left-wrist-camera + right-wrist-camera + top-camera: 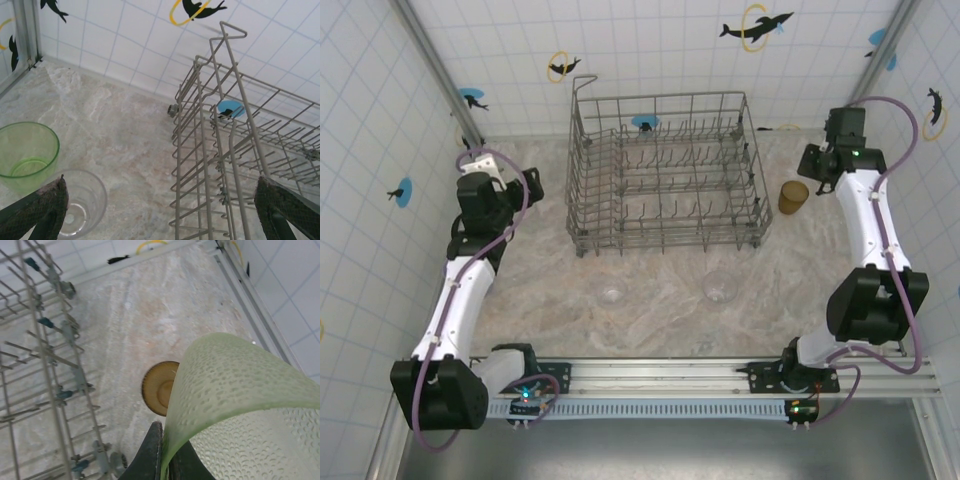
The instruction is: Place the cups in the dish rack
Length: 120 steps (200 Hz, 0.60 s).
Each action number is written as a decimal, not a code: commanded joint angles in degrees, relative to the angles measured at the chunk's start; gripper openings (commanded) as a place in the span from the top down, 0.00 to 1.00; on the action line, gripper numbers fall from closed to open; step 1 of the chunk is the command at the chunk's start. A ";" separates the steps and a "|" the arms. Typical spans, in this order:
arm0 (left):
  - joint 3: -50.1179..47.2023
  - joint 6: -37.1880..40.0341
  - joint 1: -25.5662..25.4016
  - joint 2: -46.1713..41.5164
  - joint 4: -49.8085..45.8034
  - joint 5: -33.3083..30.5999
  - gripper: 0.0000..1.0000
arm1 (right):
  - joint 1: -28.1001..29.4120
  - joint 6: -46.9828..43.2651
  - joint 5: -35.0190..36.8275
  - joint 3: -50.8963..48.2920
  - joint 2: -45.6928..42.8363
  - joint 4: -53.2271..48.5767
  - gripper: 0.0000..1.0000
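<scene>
top view: the rack stands mid-table against the tiled walls, open side up, tines upright, long axis left to right. the left clear cup and the right clear cup sit apart on the table between the rack and the arm bases. the amber cup stands upright, mouth up, just beside the rack's right end. left wrist view: a green cup and a clear tumbler stand mouth up, close together, left of the rack's tall gridded end, which blocks the way right. the left gripper is spread wide above them, holding nothing. right wrist view: the right gripper pinches the wall of a dimpled cup, pale green and tilted, above the amber cup, the rack to its left.
</scene>
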 commanded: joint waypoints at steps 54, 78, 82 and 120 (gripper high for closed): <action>8.26 -2.59 -0.51 1.44 -3.24 3.98 0.02 | 9.75 0.85 -0.21 5.96 1.73 1.97 1.00; 10.31 -4.15 -0.70 2.34 -2.88 4.85 0.02 | 12.01 0.60 0.14 7.93 1.39 2.46 1.00; 10.61 -4.41 -0.76 2.47 -2.73 5.27 0.02 | 12.29 0.59 -0.02 8.10 1.24 2.65 1.00; 11.81 -7.13 -1.90 4.63 -0.72 8.96 0.02 | 14.81 2.12 -9.73 6.00 0.32 7.66 1.00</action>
